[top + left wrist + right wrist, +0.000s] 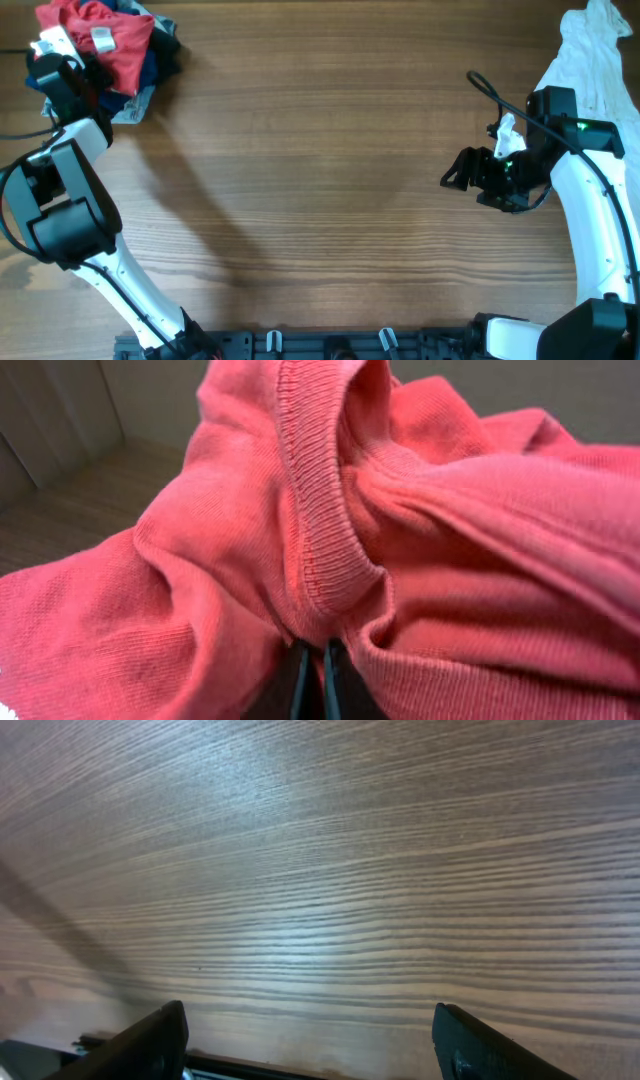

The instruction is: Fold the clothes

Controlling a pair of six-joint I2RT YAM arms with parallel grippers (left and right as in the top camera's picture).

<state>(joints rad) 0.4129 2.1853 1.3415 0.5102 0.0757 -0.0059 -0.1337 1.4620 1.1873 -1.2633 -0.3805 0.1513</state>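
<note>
Progress is near nil, I judge: my left claw (312, 680) pinches the red T-shirt (430, 510) by its ribbed edge, bunched at the far-left corner of the table (320, 200) (nothing lies flat yet). My right claw (310, 1015) hangs spread above bare wood, and the white garment (590, 55) lies crumpled at the far right.

I see a bare wood-grain table (320, 180), with a black rail (330, 345) running along its near edge.

One red shirt (122, 48) and one white garment (592, 60) lie on one counter (320, 180). The pieces of blue cloth (163, 52) cannot be counted. Left arm (68, 212) and right arm (592, 212) make two.
</note>
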